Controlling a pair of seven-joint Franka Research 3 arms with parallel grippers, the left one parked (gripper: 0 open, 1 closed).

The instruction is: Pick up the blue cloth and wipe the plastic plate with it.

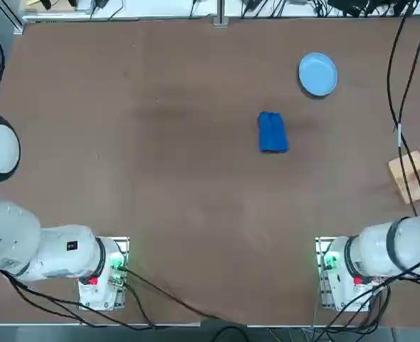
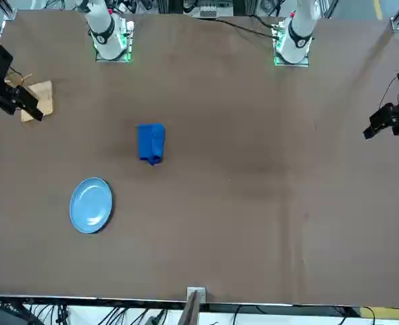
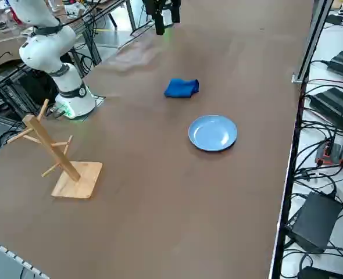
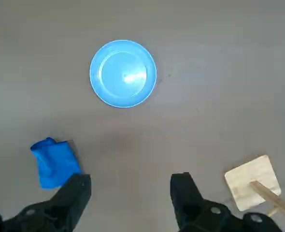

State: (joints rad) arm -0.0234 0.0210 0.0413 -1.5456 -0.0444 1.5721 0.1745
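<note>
**On the brown surface: cloth and plate lie apart, claw raised and spread**

Across the top view, the surface (image 1: 160, 178) runs bare and brown over most of the frame, with wide open room left of centre and below the cloth. Its far edge sits along the top of that frame.

The blue cloth (image 1: 273, 132) lies just right of centre in the top view, a royal-blue bundle, roughly rectangular, folded with soft creases. The plastic plate (image 1: 317, 74) sits in the upper right of the same frame, round, pale blue, with a shallow raised rim. The two are near each other but not touching.

A wooden rack (image 1: 413, 176) with pegs stands at the right edge, well apart from both. Black cables hang past it there.

In the wrist view the claw (image 4: 130, 191) hangs high above the surface, fingers (image 4: 77, 191) spread apart and empty, with cloth, plate and rack all below it.
</note>
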